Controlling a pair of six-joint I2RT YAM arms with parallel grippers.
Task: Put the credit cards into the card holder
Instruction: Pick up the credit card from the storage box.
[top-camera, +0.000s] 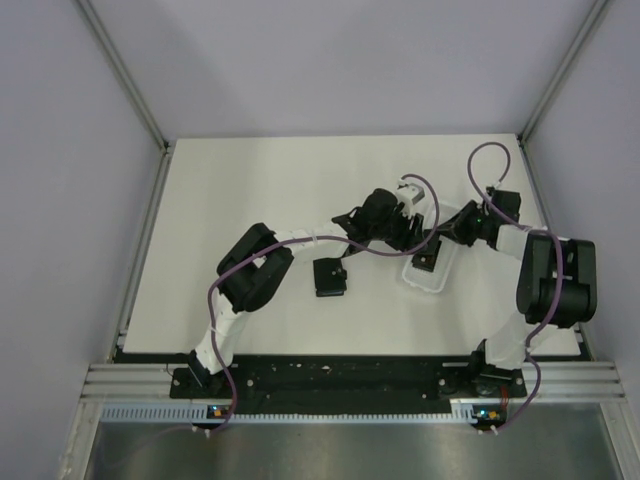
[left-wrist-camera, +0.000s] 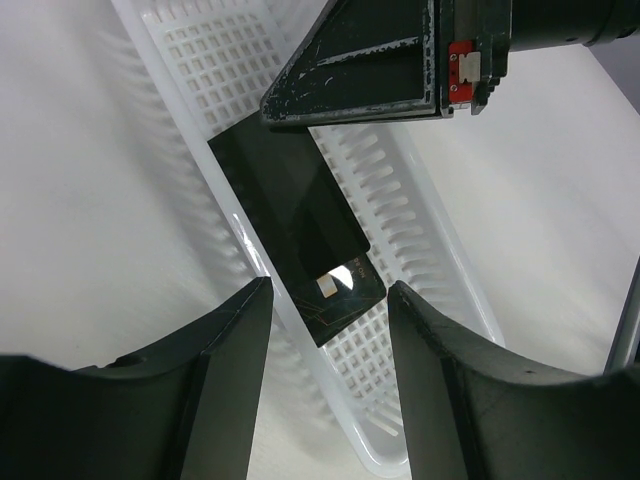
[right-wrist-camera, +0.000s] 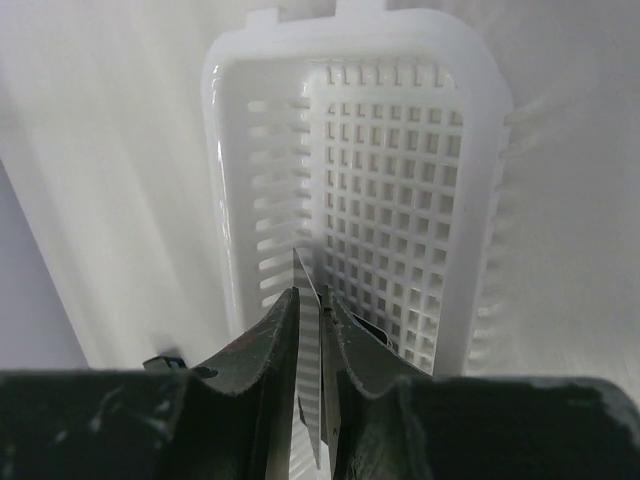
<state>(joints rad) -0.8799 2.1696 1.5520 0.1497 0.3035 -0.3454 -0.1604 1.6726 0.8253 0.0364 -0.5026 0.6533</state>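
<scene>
A dark credit card (left-wrist-camera: 285, 205) with a gold chip slants in the white tray (left-wrist-camera: 440, 250), its low end towards me. My right gripper (right-wrist-camera: 311, 295) is shut on another, plain dark card that lies over it; in the right wrist view the card (right-wrist-camera: 303, 275) shows edge-on between the fingers. The right fingers (left-wrist-camera: 360, 70) cover the card's upper end in the left wrist view. My left gripper (left-wrist-camera: 328, 288) hangs open just short of the chip card's low end, one finger on each side, touching nothing. From above, both grippers (top-camera: 408, 238) (top-camera: 440, 238) meet over the tray. The black card holder (top-camera: 330, 277) lies flat on the table, left of the tray.
The long white ribbed tray (top-camera: 440, 282) sits at the right of the white table (top-camera: 250, 200), under both grippers. Its grid floor (right-wrist-camera: 400, 200) shows beyond the right fingers. Grey walls enclose the table on three sides. Purple cables loop over both arms.
</scene>
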